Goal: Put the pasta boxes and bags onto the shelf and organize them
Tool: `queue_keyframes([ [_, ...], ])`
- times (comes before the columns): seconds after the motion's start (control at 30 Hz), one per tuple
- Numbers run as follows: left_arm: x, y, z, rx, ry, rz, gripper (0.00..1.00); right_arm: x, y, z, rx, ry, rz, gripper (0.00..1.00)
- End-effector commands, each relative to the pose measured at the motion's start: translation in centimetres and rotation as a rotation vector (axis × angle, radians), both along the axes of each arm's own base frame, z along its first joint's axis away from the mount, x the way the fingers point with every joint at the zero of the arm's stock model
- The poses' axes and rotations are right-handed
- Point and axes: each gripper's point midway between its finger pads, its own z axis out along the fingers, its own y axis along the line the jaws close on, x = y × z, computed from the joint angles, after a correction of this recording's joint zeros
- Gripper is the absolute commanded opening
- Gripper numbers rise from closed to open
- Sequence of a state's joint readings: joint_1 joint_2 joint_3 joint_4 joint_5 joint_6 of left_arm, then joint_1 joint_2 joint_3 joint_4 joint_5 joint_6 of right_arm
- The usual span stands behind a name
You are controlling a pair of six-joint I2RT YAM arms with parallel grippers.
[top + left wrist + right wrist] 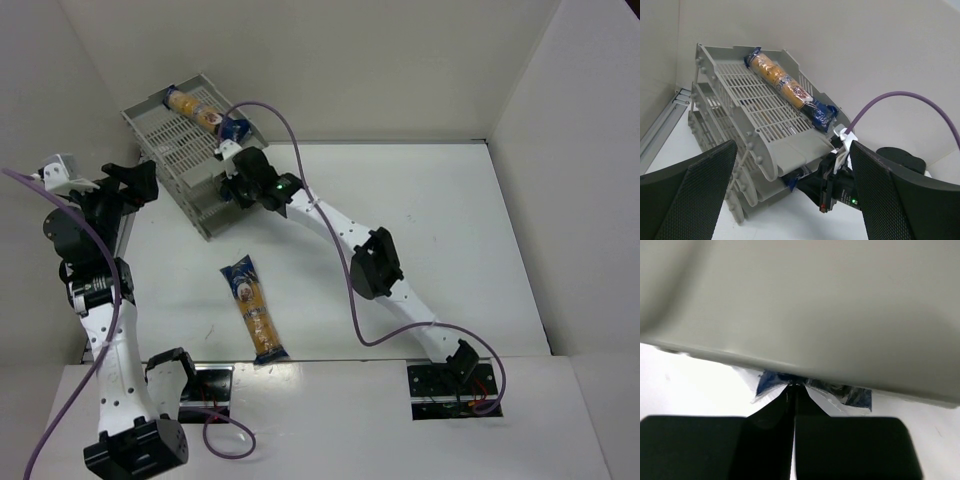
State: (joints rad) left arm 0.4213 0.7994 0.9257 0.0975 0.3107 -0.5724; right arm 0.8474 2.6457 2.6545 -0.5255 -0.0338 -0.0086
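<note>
From above, two packets show. The top packet (205,112) lies along the highest tier of the one grey shelf (170,165). The loose packet (254,310) lies on the table (450,250), well apart from the shelf. The right gripper (228,188) is at the shelf's front edge, and the left gripper (140,183) hangs beside the shelf.

In the left wrist view, the left fingers (695,185) are spread wide and grasp nothing. The blue end of a third packet (792,179) sticks out under the top tray.

In the right wrist view, the right fingers (715,445) are pressed together on that crimped end.

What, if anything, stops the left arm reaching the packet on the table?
Probably nothing, so yes: the packet lies alone, the left gripper is open, and the right gripper is at the shelf.
</note>
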Motion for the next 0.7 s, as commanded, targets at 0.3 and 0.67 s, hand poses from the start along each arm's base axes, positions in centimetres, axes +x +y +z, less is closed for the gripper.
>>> queue_keyframes([
  [0.3,-0.4,0.3,2.1,0.06,-0.056,-0.003,1.0,-2.1,2.0,7.8,0.142,-0.067,0.037,0.0],
  [0.67,-1.2,-2.7,-7.2,0.453,0.353,-0.284,1.0,-12.0,-8.9,6.7,-0.121,0.047,0.139,1.0],
])
